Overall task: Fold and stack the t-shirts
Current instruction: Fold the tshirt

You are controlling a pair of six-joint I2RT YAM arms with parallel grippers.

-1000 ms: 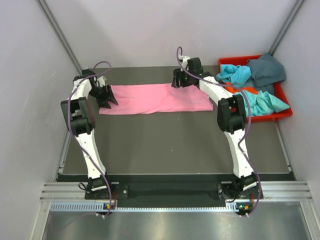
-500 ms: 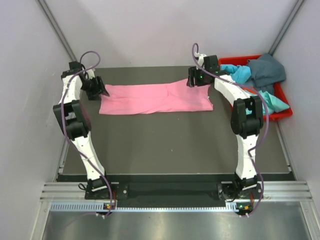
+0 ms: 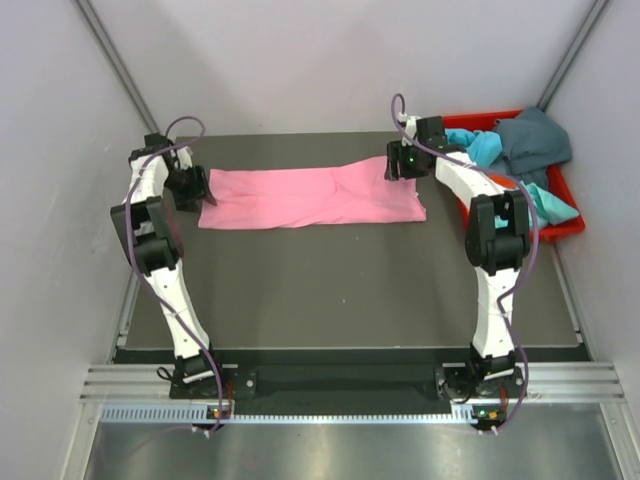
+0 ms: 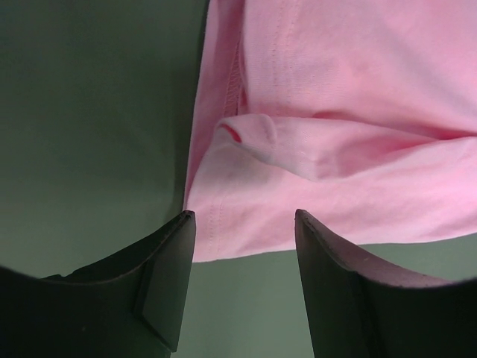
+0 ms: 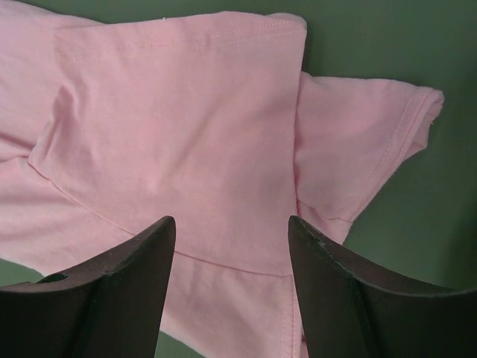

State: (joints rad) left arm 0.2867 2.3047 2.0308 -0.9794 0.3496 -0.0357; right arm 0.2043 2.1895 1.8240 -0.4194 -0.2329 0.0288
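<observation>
Over on the left, the left gripper [image 4: 242, 220] hangs just above the near left end of the pink t-shirt [image 3: 310, 197], its two dark fingers spread wide with nothing between them. Under it the cloth bunches into a small soft ridge beside the hemmed edge.

The shirt itself lies across the far part of the table [image 3: 330, 290] as a long flat band, already narrowed lengthwise by the look of it.

It looks thin, light and limp. It will sag and drag if only one end is lifted, and the layers can slide apart. To my eye the safest hold is a pinch through all layers at the stitched hem on each end, both arms lifting together.

At the right end the right gripper [image 5: 231, 224] is poised over the folded panel, likewise parted wide and empty. A short sleeve [image 5: 380, 142] pokes out past it and would need catching in the grip.

Farthest right, a turquoise shirt [image 3: 470, 148] and a dark teal-grey shirt [image 3: 535, 140] sit crumpled in the red bin [image 3: 560, 232], waiting.
</observation>
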